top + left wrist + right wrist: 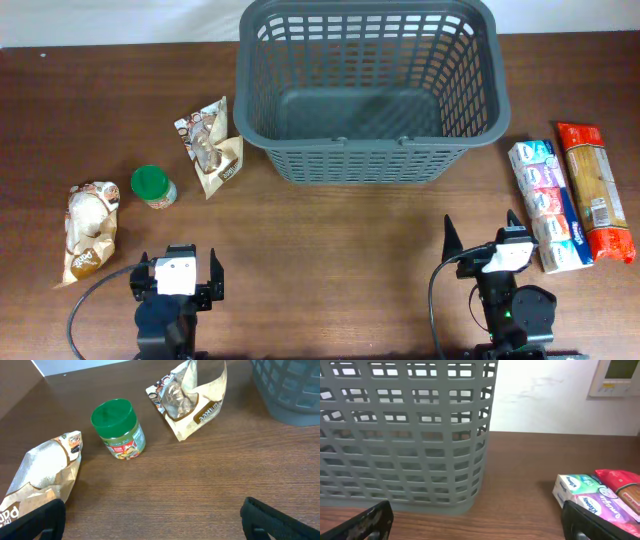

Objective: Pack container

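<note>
2 jaw pairs apart: left tool (176,266), right tool (481,234); rect. slotted grey plastic basket (350,162), wood-grain table (330,250).

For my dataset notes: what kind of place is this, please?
Probably an indoor lab or office test bench: a wood-grain table, a plain white wall with a control panel, and groceries staged beside a grey basket.

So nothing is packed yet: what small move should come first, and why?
Probably the left gripper reaching forward toward the green-lidded jar. The basket is empty. This gripper and the right gripper both sit at the near edge, jaws open, holding nothing. The jar stands upright, almost straight ahead of the left one.
</note>
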{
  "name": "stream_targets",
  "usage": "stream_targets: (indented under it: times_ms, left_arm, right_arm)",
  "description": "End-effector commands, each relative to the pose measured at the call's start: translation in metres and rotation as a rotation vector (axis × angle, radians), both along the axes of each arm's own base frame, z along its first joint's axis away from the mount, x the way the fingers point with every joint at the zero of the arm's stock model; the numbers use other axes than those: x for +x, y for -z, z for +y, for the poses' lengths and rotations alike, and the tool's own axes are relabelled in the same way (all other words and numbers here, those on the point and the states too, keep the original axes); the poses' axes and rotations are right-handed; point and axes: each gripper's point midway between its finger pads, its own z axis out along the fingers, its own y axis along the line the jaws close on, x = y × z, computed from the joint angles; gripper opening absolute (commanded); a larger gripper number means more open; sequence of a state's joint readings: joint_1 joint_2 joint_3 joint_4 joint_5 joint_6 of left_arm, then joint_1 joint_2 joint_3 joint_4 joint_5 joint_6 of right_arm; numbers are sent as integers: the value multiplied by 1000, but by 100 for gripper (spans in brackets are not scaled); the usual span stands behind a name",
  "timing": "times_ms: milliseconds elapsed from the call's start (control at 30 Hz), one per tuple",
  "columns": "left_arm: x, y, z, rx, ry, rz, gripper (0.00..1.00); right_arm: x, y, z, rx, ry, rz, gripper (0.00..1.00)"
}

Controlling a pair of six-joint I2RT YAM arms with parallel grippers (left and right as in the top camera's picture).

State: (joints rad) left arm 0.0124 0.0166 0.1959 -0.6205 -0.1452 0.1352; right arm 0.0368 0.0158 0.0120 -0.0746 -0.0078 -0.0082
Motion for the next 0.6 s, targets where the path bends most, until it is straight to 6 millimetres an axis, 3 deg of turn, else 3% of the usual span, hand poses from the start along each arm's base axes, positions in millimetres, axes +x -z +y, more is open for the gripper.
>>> stream_targets:
  times_ms: [0, 100, 200, 333, 567]
  left_arm:
    - [0, 4, -3, 10, 20, 5, 99]
    - [0, 4, -2, 10, 20, 5, 99]
    - [0, 4, -2, 10, 20, 5, 99]
    - [0, 4, -2, 10, 20, 5, 99]
    - [0, 4, -2, 10, 20, 5, 99]
  right_arm:
    - [0, 2, -4, -1, 18, 2, 99]
    - [-1, -4, -4, 59, 22, -6, 99]
    - [-4, -27, -9, 75, 54, -37, 99]
    - [-12, -73, -41, 68, 239, -76, 99]
    - [-5, -152, -55, 39, 324, -6, 99]
